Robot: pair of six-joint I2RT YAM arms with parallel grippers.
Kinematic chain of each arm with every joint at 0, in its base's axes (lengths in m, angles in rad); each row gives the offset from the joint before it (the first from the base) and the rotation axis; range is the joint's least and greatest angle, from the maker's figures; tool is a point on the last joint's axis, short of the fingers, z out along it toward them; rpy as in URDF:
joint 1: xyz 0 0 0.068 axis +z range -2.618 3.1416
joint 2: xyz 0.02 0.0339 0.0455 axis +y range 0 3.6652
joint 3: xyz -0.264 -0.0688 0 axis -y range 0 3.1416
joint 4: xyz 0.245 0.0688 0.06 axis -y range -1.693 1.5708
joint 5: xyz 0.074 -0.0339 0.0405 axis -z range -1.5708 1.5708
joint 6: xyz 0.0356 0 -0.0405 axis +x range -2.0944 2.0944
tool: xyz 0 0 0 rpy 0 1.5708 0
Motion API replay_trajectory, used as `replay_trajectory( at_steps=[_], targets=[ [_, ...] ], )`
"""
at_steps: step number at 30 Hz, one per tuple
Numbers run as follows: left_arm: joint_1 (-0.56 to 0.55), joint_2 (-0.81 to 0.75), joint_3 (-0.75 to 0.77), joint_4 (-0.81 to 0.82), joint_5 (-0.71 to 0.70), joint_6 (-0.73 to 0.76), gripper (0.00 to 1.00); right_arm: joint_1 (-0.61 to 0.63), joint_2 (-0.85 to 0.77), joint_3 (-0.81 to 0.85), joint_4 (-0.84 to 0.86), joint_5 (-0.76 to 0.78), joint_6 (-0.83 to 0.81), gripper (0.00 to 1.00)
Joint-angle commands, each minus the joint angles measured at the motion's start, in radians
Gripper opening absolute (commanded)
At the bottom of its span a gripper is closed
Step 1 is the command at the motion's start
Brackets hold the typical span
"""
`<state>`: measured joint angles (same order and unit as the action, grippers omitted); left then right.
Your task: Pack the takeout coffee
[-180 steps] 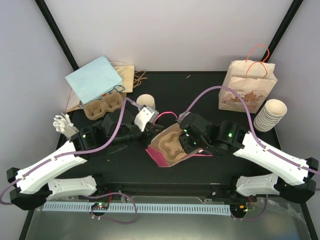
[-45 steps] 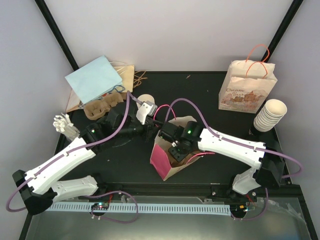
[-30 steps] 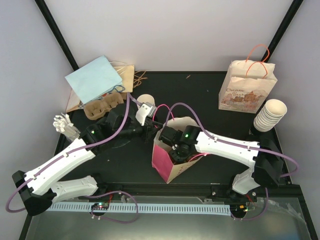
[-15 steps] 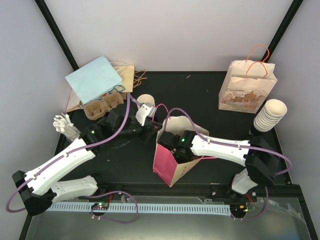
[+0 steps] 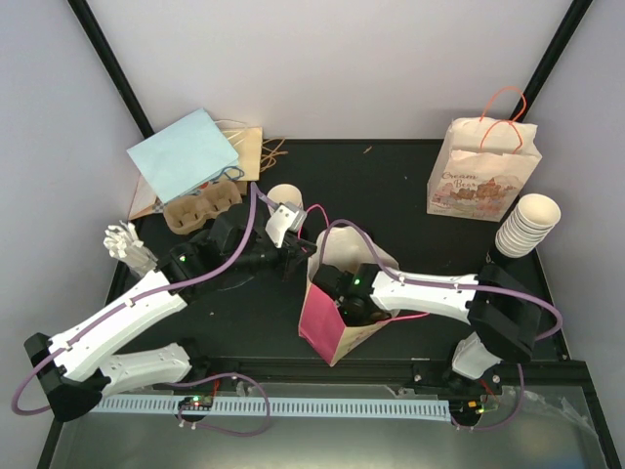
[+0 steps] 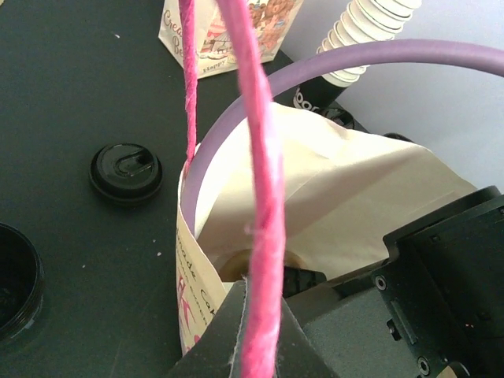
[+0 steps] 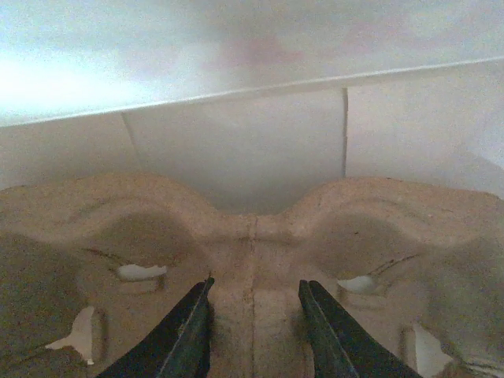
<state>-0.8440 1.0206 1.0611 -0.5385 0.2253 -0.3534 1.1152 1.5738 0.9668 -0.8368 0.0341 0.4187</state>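
The pink paper bag [image 5: 324, 322] stands on the bench [image 5: 391, 186] between the two arms with its mouth open upward.

The left hand [image 6: 260, 346] is pressed together on the pink handle [image 6: 264, 197] and pinches the cord above the bag's mouth.

The right hand [image 7: 254, 290] is inside the bag. Its fingers [image 7: 193, 323] straddle the centre rib of the pulp cup carrier [image 7: 118, 228] and grip it from both sides. The carrier lies within the bag, with the bag's pale inner wall directly behind it.

A black lid [image 6: 126, 169] lies on the bench beside the bag. A second cup carrier [image 5: 200, 205] sits at the far left. A printed paper bag [image 5: 483, 176] and a stack of paper cups [image 5: 527, 223] stand at the far right.
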Motion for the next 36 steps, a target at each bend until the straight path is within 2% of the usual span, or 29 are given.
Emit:
replay_trajectory(
  at_steps=[1,16,22,23,26,28,31,36],
  targets=[
    [0.004,-0.028,0.010,0.037,0.025,0.022,0.01,0.005,0.049,-0.039,0.040,-0.020,0.027,0.30],
    [0.003,-0.036,-0.001,0.046,0.031,0.024,0.01,0.045,0.089,-0.098,0.140,0.095,0.110,0.33],
    [0.003,-0.038,0.000,0.043,0.032,0.030,0.01,0.055,0.048,-0.063,0.081,0.155,0.118,0.35],
    [0.004,-0.038,0.000,0.043,0.032,0.032,0.02,0.055,0.030,-0.054,0.068,0.165,0.118,0.38],
    [0.004,-0.039,-0.001,0.041,0.036,0.035,0.02,0.055,-0.023,-0.024,0.019,0.190,0.114,0.73],
    [0.004,-0.040,-0.001,0.043,0.039,0.038,0.02,0.054,-0.062,-0.002,-0.011,0.198,0.110,0.89],
    [0.003,-0.038,-0.003,0.043,0.043,0.041,0.01,0.055,-0.089,0.040,-0.065,0.198,0.101,0.99],
    [0.004,-0.030,0.000,0.042,0.045,0.047,0.02,0.057,-0.129,0.112,-0.144,0.212,0.092,1.00]
  ],
)
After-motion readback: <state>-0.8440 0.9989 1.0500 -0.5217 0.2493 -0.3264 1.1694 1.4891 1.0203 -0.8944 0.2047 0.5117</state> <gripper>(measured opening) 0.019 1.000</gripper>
